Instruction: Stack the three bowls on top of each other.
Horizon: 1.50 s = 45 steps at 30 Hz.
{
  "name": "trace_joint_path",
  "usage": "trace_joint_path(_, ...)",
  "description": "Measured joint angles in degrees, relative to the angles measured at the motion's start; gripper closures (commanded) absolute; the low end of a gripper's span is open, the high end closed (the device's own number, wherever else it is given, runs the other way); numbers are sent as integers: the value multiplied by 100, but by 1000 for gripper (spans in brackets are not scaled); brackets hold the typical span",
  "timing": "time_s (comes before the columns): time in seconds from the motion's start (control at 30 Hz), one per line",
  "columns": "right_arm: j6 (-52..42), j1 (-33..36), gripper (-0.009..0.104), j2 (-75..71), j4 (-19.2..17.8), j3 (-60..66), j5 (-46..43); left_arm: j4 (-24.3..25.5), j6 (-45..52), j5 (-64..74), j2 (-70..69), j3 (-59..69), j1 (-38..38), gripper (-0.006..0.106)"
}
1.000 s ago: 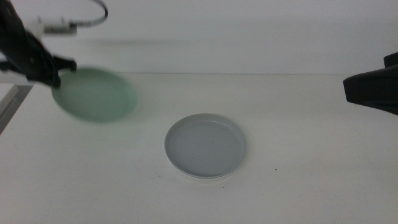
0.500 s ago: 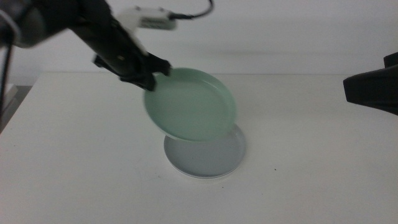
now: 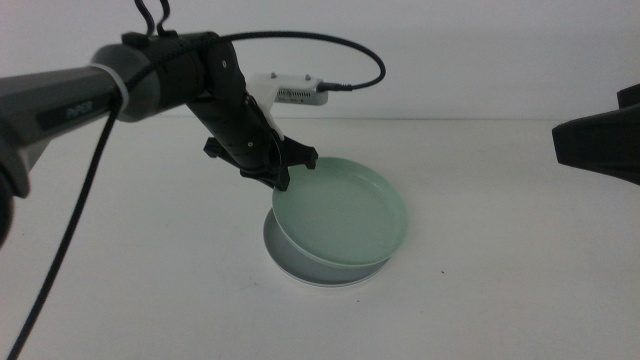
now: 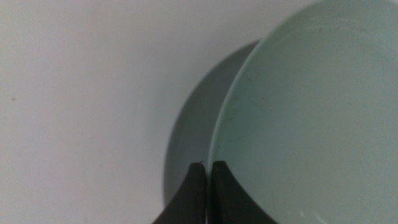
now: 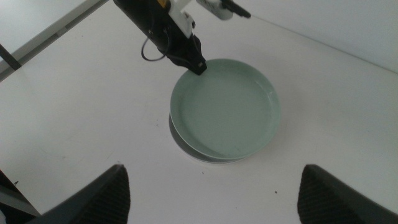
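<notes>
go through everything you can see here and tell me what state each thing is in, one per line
mint green bowl: held by its rim, tilted, low over the grey bowl
grey bowl: flat on the table, mostly covered
left gripper: shut on the mint green bowl's rim
right gripper: open, waiting at the table's right side, holding nothing

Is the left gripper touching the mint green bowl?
Touching. In the left wrist view, the left gripper has its jaws closed on the rim of the mint green bowl.
</notes>
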Motion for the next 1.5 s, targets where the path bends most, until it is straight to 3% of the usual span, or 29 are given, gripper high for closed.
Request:
trace_joint_path(0.33, 0, 0, 2, 0, 0, 0, -4, -10, -13, -134, 268, 0, 0, 102)
trace_joint_path(0.37, 0, 0, 2, 0, 0, 0, -4, -10, -13, -134, 268, 0, 0, 94)
trace_joint_path(0.57, 0, 0, 2, 0, 0, 0, -4, -10, 8, -97, 280, 0, 12, 73)
trace_joint_path(0.9, 0, 0, 2, 0, 0, 0, -4, 260, 109, 23, -91, 9, 105, 7)
trace_joint_path(1.1, 0, 0, 2, 0, 0, 0, -4, 413, 164, -281, -1232, 417, 126, 7)
trace_joint_path(1.5, 0, 0, 2, 0, 0, 0, -4, 491, 396, -1854, -5726, 3496, 399, 7)
